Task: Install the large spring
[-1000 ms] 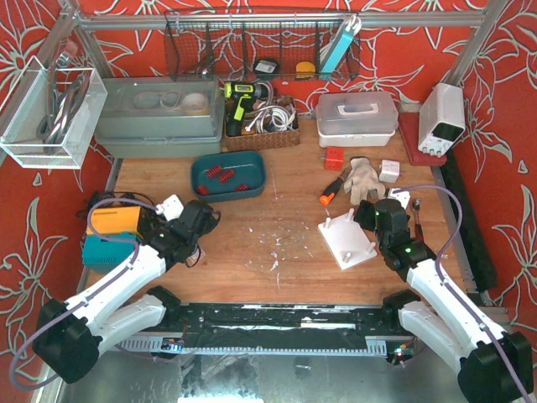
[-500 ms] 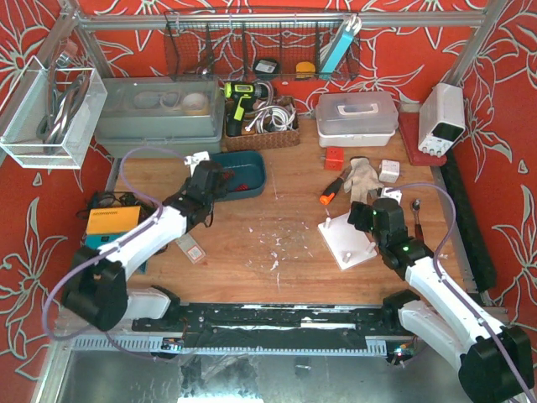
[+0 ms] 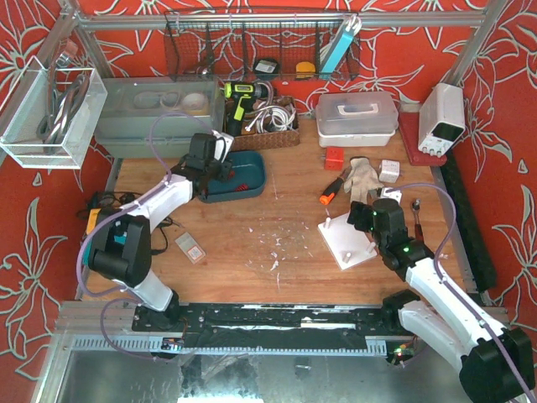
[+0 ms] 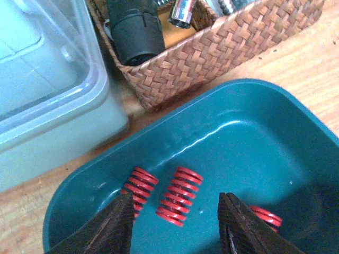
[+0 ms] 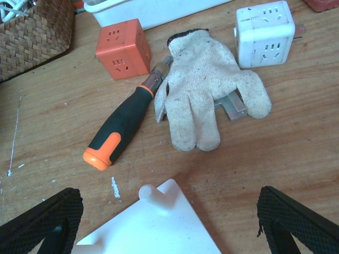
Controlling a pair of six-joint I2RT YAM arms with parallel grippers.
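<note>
- Top external view, near right: right fingers (image 5: pixel 45 219) spread wide and empty, hanging over the white fixture plate (image 3: pixel 346 239) on the table (image 3: pixel 285 227). Its peg (image 5: pixel 151 193) stands just beyond them.
- Far left: left arm reaches out to the teal tray (image 3: pixel 252 178). Left fingers (image 4: pixel 119 225) stand apart over it, gripping nothing.
- Three red springs lie on the tray floor. The middle spring (image 4: pixel 179 196) sits straight ahead, centred in the gap. A second spring (image 4: pixel 139 186) is just beside the left tip. A third spring (image 4: pixel 265 216) is half hidden past the right tip.
- Cannot tell which is the large one; they look alike from here.
- Middle spring's long axis points away from the fingers, slightly tilted, so closing would likely pinch across the coils.
- Left arm is much the nearer; right arm is well apart from the tray.
</note>
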